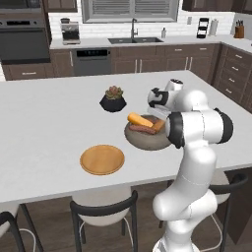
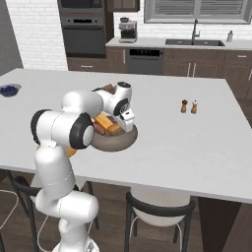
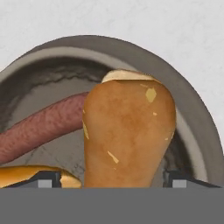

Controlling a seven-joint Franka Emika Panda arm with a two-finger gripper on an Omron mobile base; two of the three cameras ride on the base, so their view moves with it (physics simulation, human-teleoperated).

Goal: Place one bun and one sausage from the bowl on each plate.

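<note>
The wide grey-brown bowl (image 1: 147, 140) (image 2: 115, 142) (image 3: 188, 100) sits on the island's near side. It holds golden buns (image 1: 139, 119) (image 2: 104, 122) and dark red sausages (image 1: 142, 130) (image 3: 39, 129). My gripper (image 1: 156, 113) (image 2: 126, 119) (image 3: 112, 179) is down in the bowl, open, with one bun (image 3: 129, 131) between its fingertips (image 3: 46, 179). A second bun (image 3: 26, 175) lies beside the left tip. The orange-brown wooden plate (image 1: 102, 159) lies bare to the bowl's left, near the front edge. The pale grey-rimmed plate is out of view.
A dark pot with a plant (image 1: 113, 101) stands just behind the bowl. A small bowl of blue berries (image 2: 9, 89) is at the island's far left, and salt and pepper shakers (image 2: 189, 106) stand to the right. Stools (image 1: 103, 209) line the front edge.
</note>
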